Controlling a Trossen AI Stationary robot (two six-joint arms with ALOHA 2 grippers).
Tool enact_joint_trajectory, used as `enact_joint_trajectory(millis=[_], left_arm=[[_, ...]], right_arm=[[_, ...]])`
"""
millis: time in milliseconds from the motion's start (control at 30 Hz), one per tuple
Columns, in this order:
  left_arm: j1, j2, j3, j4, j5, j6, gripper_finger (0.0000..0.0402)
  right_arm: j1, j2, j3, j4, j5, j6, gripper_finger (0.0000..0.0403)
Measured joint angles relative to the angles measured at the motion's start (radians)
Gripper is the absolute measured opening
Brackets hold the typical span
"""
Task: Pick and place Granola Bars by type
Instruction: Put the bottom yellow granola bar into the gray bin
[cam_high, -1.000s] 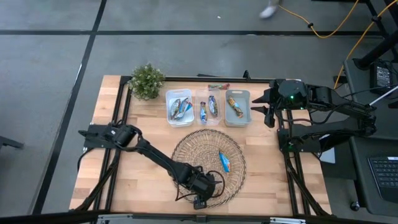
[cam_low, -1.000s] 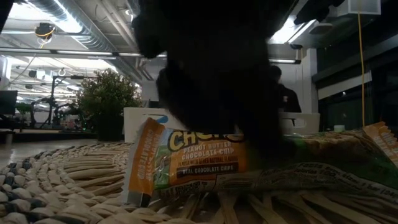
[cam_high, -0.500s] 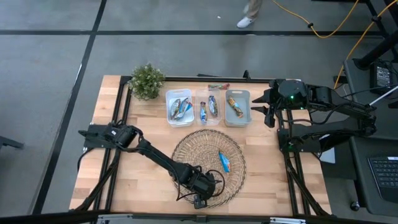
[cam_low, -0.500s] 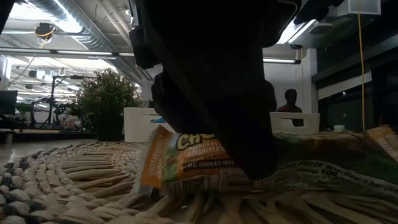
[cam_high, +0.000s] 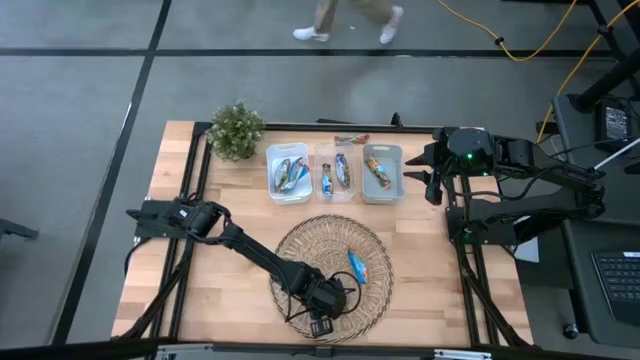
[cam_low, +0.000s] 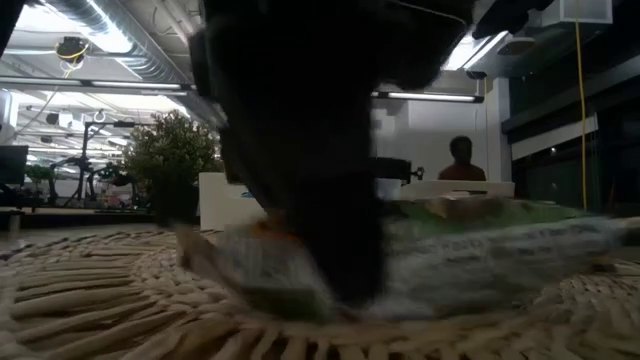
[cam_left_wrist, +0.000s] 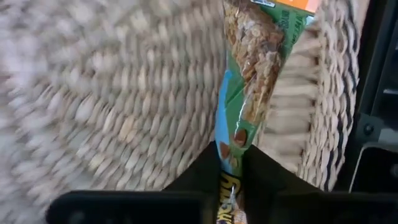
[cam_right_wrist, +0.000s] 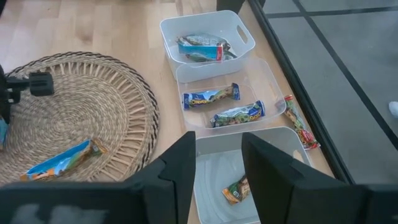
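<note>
Wicker tray (cam_high: 372, 238) is sitting on the near half of the table (cam_high: 175, 265), and the left hand (cam_high: 322, 298) is reaching down onto its near edge. In the left wrist view its two dark fingers (cam_left_wrist: 200, 176) are pinching the end of a green granola bar (cam_left_wrist: 247, 106), which is lying across the weave toward the tray's rim. The low view is mostly filled by that dark hand pressing on the same bar, though the wrapper there is too blurred to read.

A blue granola bar (cam_high: 356, 264) is lying loose on the tray, just beside the left hand on the right arm's side.

Three bins are standing in a row behind the tray. The left bin (cam_high: 288, 172) is holding several blue bars, the middle bin (cam_high: 335, 171) is holding two bars (cam_right_wrist: 224, 105), and the right bin (cam_high: 382, 174) is holding one orange-brown bar (cam_right_wrist: 236, 190). One more bar (cam_high: 352, 139) is lying on the table behind the bins, and a potted plant (cam_high: 236, 129) is standing near the far left corner.

The right hand (cam_right_wrist: 216, 152) is hovering over the right bin with its fingers apart and nothing between them. A person (cam_low: 461, 160) is showing in the room beyond the table.
</note>
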Motion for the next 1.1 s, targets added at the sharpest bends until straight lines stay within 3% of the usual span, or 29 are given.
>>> enact_joint_trajectory(millis=[133,300,567,900,1100], left_arm=[[0.009,-0.02,0.088,-0.129,-0.006,0.032,0.0017],[0.042,-0.044,0.266,-0.361,-0.061,0.112,0.0033],[0.091,-0.133,0.609,-0.658,-0.35,0.184,0.0017],[0.089,-0.432,0.58,-0.494,-0.76,0.285,0.0024],[0.137,-0.48,0.58,-0.498,-0.816,0.371,0.0027]], right_arm=[[0.0,0.0,0.0,0.001,0.0,0.0,0.0133],[0.0,0.0,0.0,0.001,0.0,-0.002,0.0133],[0.0,0.002,0.0,0.014,0.0,0.011,0.0133],[0.0,0.008,0.0,0.069,-0.001,0.004,0.0133],[0.0,0.026,0.0,0.122,-0.001,-0.017,0.0133]])
